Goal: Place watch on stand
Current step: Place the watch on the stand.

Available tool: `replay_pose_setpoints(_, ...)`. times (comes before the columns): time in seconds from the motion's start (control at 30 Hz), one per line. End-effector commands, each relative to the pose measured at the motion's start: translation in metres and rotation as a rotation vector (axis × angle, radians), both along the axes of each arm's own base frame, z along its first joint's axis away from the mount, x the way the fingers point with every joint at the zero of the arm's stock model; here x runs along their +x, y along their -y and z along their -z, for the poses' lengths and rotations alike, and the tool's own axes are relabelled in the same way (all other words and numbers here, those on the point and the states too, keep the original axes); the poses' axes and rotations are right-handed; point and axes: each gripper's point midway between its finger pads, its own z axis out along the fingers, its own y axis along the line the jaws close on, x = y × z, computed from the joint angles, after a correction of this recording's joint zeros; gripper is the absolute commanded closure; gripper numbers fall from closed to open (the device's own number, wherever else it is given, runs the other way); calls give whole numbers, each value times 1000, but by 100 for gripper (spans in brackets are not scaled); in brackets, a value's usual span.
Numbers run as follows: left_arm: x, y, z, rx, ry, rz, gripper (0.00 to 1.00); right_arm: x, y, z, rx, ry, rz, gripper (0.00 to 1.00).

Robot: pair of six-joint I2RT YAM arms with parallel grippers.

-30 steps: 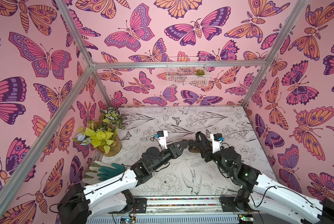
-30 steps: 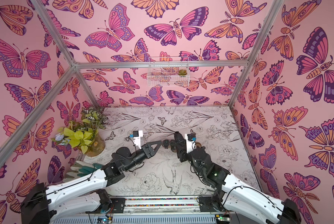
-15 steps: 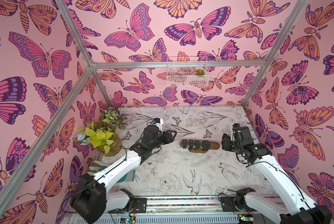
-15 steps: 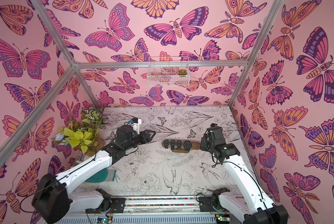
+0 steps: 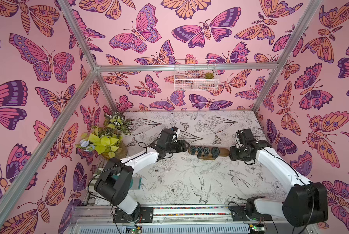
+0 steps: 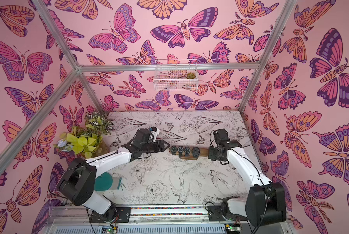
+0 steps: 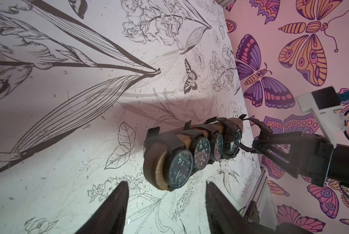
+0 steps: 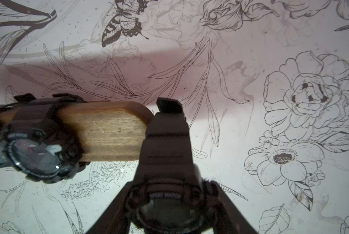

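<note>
Watch (image 8: 165, 141), clamped by its case in the right gripper (image 8: 169, 206), is held at the bare end of the stand (image 8: 108, 131), strap overlapping that end in the right wrist view, while four watches (image 5: 204, 150) ring the bar and the left gripper (image 7: 166, 182) stands open and empty just off the opposite end.

**Wood, glass, matt rubber**

The long brown wooden stand (image 8: 108, 133) shows smooth, satiny grain. The chunky black watch (image 8: 165, 141) has a matt, rubbery-looking strap; the round dark-dialled watch (image 7: 180, 172), glossy glass. The flower-printed white tabletop (image 5: 189, 182) looks matt; the silver frame bar (image 5: 139, 68), brushed metal.
</note>
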Motion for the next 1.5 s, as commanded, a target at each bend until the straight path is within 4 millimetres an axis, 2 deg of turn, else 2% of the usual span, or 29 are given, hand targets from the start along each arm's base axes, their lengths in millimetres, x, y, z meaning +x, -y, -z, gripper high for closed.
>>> replay_pose_setpoints(0.0,2,9,-1,-32,7,56,40,9,-7,-9,38,5,-25,49)
replay_pose_setpoints(0.27,3,14,12,-35,-29,71,50,15,-5,-4,14,-15,-30,49)
replay_pose_setpoints(0.5,2,19,19,-43,-57,84,58,16,-13,2,46,-43,-59,48)
replay_pose_setpoints(0.83,1,22,20,-42,-56,91,61,19,-19,4,68,-71,-81,49)
replay_pose_setpoints(1.2,-1,27,19,-36,-49,99,62,20,-40,9,108,-89,-124,48)
replay_pose_setpoints(1.47,-2,26,20,-33,-50,94,62,23,-48,11,79,-82,-140,47)
